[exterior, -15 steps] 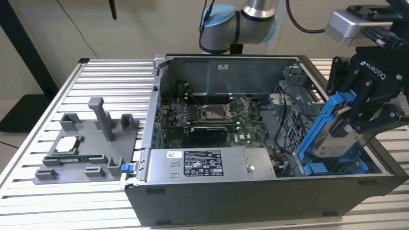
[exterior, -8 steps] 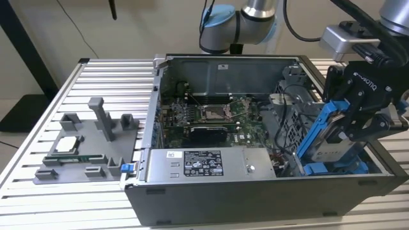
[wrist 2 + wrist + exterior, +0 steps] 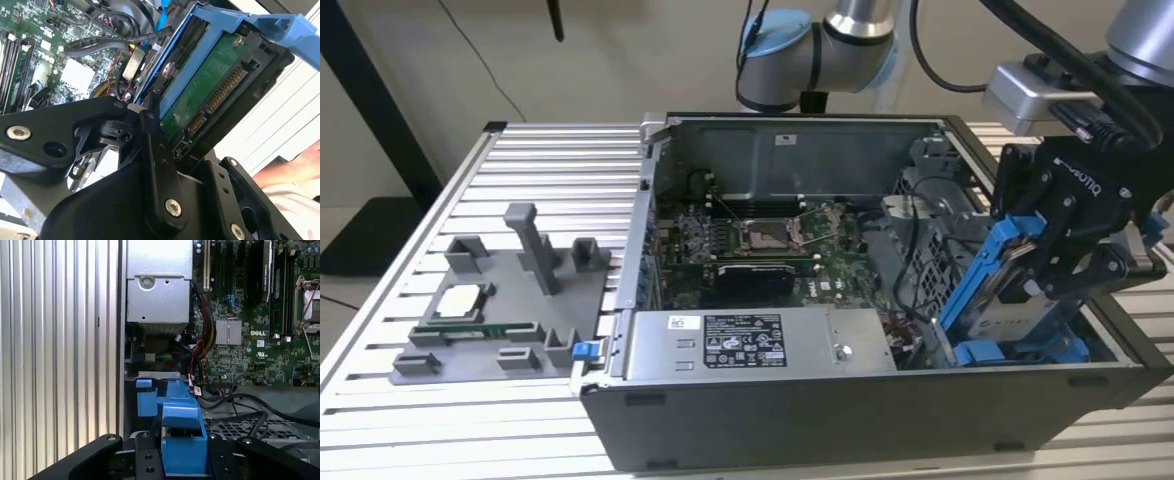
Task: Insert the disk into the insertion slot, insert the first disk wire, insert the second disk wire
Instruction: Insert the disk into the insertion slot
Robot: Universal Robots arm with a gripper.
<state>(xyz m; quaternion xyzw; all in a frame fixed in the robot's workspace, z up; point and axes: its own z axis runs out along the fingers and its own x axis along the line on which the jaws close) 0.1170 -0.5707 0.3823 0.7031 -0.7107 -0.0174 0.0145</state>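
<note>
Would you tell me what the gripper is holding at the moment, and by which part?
The gripper holds the disk, with its jaws clamped across the disk's blue-framed upper end.

An open computer case point(image 3: 854, 420) lies on a slatted aluminium table point(image 3: 560, 160). Inside the case, the green motherboard point(image 3: 700, 250) covers the floor, with a CPU socket point(image 3: 765, 237) near its middle. A grey labelled power-supply box point(image 3: 747, 345) sits against the case's near wall in the exterior view. In the first wrist view, a small silver heatsink point(image 3: 228, 332) stands on the motherboard, and black cables point(image 3: 260, 407) run over a perforated grey metal cage point(image 3: 235, 427). Beside the case, on the exterior view's left, a grey fixture tray point(image 3: 494, 290) holds a processor chip point(image 3: 458, 300) and a memory stick point(image 3: 474, 331). Outside the case, the second wrist view shows what looks like a person's forearm point(image 3: 285, 172).
</note>
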